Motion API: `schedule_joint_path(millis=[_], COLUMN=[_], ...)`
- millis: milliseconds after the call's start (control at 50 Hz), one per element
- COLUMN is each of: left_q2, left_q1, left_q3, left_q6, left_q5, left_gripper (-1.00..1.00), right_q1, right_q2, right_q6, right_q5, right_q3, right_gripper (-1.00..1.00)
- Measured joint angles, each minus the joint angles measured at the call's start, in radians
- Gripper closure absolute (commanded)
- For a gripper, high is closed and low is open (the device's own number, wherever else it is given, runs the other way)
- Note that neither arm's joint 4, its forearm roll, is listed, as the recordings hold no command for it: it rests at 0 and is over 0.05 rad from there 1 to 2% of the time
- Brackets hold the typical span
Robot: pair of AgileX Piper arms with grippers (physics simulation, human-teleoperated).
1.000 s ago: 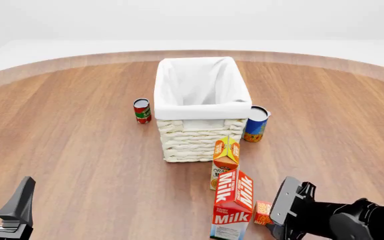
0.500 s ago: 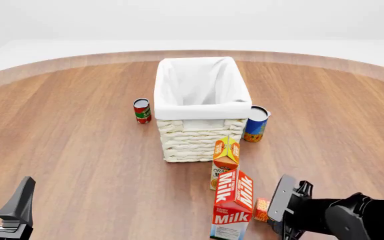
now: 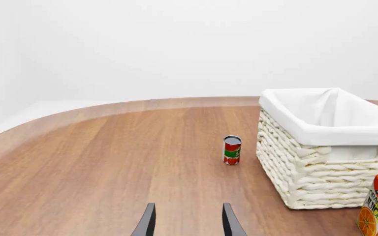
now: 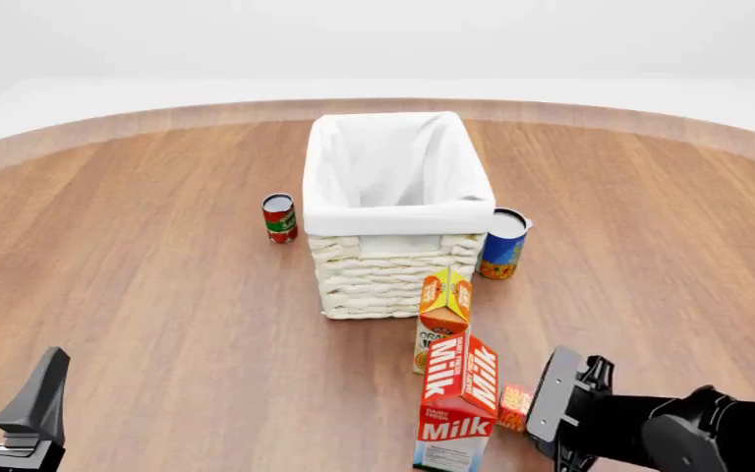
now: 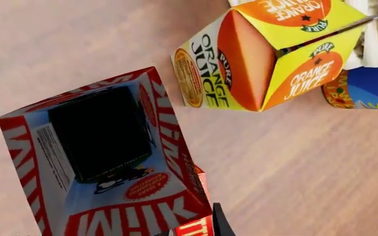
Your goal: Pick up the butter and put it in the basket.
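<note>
The butter (image 4: 515, 406), a small red-orange box, lies on the table just right of the red Milk carton (image 4: 458, 398). My right gripper (image 4: 535, 418) is low at the butter, with one finger plate (image 4: 556, 398) against its right side. The other finger is hidden. In the right wrist view a sliver of butter (image 5: 192, 227) shows beside a dark fingertip (image 5: 218, 222), under the milk carton (image 5: 104, 162). The cream wicker basket (image 4: 397, 270) with white lining stands mid-table. My left gripper (image 4: 4, 413) is open and empty at the near left, its fingers (image 3: 147, 222) over bare wood.
An orange juice carton (image 4: 442, 307) stands between the milk carton and the basket. A blue can (image 4: 502, 243) is at the basket's right, and a red tomato can (image 4: 279, 217) at its left. The wood table curves away behind the basket.
The right gripper has shifted slightly left and settled against the butter, which has edged a little further from the near edge. The left arm has not moved.
</note>
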Motion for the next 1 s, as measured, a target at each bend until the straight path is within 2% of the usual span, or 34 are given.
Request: schedule_joint_path(millis=[500,1000], left_q2=[0.0,0.0], left_q1=[0.0,0.0], left_q3=[0.0,0.0], left_q6=[0.0,0.0], left_q5=[0.0,0.0], left_gripper=[-1.0,-1.0], right_q1=[-0.035,-0.055], right_q2=[-0.099,-0.222], right_q6=[-0.001,0.06], right_q5=[0.062,0.107], right_q3=[0.006,0.02], right_gripper=[1.0,1.0])
